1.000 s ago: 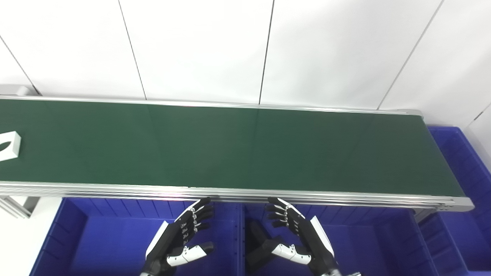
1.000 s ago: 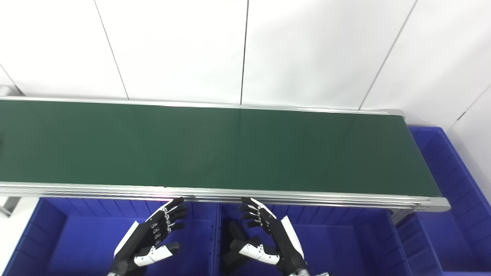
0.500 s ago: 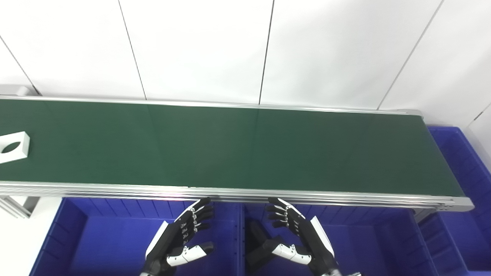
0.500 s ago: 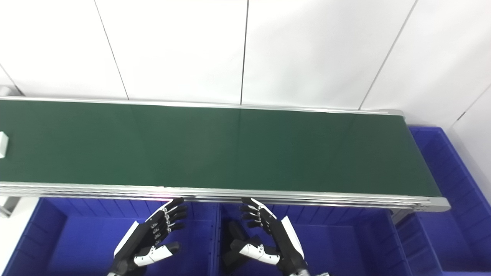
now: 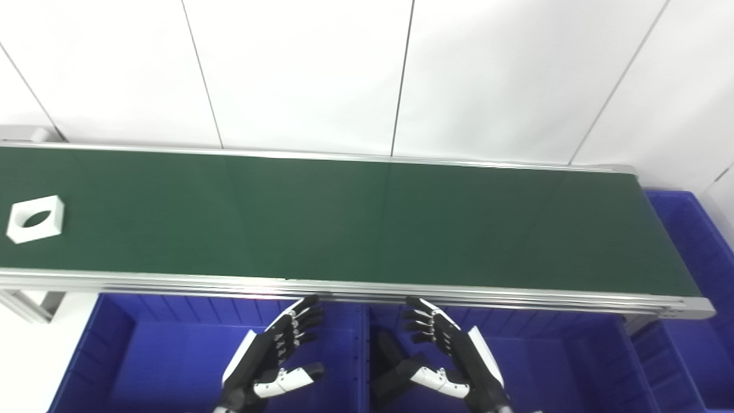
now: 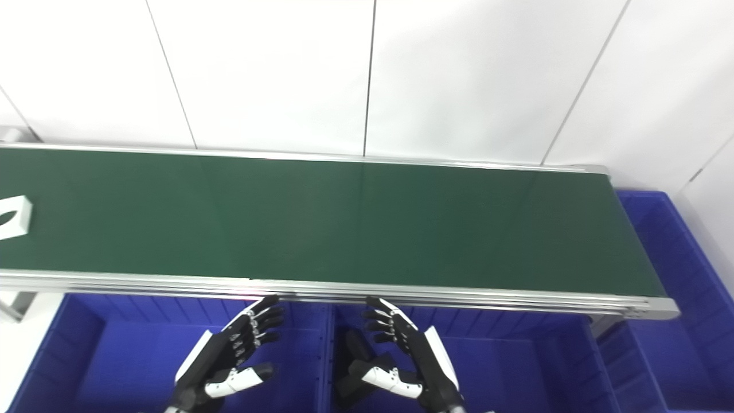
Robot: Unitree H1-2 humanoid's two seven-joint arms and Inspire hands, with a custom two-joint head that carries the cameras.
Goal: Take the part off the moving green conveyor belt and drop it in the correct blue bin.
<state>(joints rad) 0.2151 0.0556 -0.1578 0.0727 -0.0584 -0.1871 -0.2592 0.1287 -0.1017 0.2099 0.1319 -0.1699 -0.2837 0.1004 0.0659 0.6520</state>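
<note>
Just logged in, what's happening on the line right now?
Nothing is held. A white part, a block with a round hole, rides at the far left end of the green conveyor belt. The left hand and right hand are both open, palms facing each other, hovering over the blue bins below the belt's near rail. The part is well out to the left of both hands, so no grab has begun.

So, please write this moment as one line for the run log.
part: white part with round hole, on belt far left | left hand: open, over bin | right hand: open | pick: not yet done
</note>
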